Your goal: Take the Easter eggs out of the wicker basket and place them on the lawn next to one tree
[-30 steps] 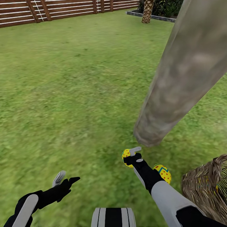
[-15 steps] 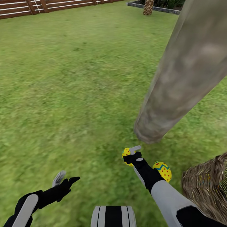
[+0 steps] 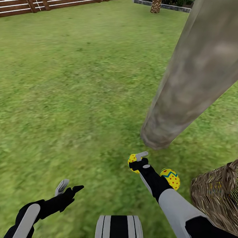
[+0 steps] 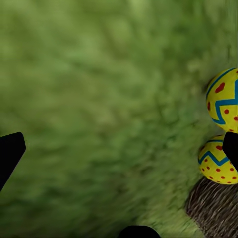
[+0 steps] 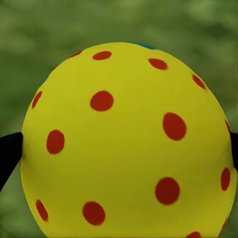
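My right gripper (image 3: 136, 159) is shut on a yellow red-dotted Easter egg (image 3: 132, 161), low over the lawn (image 3: 82, 99) just in front of the foot of the thick grey-brown tree (image 3: 191, 82). In the right wrist view this egg (image 5: 124, 144) sits between the dark fingers (image 5: 7, 153). A second egg (image 3: 171, 178) lies on the grass beside my right forearm. The wicker basket (image 3: 215, 195) stands at the lower right, its inside hidden. My left gripper (image 3: 72, 185) hangs open over bare grass. In the left wrist view, two eggs (image 4: 223, 96) (image 4: 218, 161) are visible.
A brown slat fence (image 3: 19, 6) runs along the far edge of the garden. A slim palm trunk (image 3: 155, 6) stands on the grass just in front of a stone-edged bed at the back. Open grass stretches left of the tree. My base (image 3: 119, 227) shows at the bottom.
The head camera has tilted slightly downward, so the fence and the far bed have slid up in the picture. Both arms, the eggs and the basket hold their places.
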Robot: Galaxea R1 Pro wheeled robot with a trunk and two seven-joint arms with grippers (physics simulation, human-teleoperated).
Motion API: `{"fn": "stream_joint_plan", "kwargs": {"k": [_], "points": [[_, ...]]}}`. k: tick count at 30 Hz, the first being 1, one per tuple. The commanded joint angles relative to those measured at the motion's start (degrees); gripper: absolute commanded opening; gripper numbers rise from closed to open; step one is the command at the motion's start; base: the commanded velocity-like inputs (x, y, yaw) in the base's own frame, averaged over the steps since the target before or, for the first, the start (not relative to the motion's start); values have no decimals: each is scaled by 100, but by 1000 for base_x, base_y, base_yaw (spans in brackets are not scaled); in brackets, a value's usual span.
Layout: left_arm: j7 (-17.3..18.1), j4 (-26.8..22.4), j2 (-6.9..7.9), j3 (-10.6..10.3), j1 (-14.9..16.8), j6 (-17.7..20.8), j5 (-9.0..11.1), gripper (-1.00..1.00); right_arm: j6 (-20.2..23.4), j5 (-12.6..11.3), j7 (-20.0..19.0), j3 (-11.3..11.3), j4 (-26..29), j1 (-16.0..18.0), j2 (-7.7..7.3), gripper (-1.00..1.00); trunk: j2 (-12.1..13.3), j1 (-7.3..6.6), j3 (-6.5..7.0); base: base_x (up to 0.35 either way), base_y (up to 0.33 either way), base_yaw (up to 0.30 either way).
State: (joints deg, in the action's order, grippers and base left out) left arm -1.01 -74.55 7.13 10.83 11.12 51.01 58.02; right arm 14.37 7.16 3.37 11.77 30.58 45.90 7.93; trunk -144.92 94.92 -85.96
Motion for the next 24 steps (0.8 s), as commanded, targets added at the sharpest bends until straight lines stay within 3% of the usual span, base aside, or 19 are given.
{"fn": "stream_joint_plan", "kwargs": {"k": [1,9,18,24], "points": [[-8,13,-1,7,2,29,14,100,39,4,15,19,-206,-2,-2,100,-1,0,-4,0,0,0],[77,128,-1,7,0,23,-9,100,41,12,-7,10,-66,-6,-38,100,-1,0,-4,0,0,0],[83,238,2,7,-2,14,-19,100,49,14,-6,1,52,-19,-46,100,11,-23,196,0,0,0],[83,239,3,7,-4,12,-18,100,44,14,-12,1,59,-20,-48,100,11,-23,196,0,0,0]]}}
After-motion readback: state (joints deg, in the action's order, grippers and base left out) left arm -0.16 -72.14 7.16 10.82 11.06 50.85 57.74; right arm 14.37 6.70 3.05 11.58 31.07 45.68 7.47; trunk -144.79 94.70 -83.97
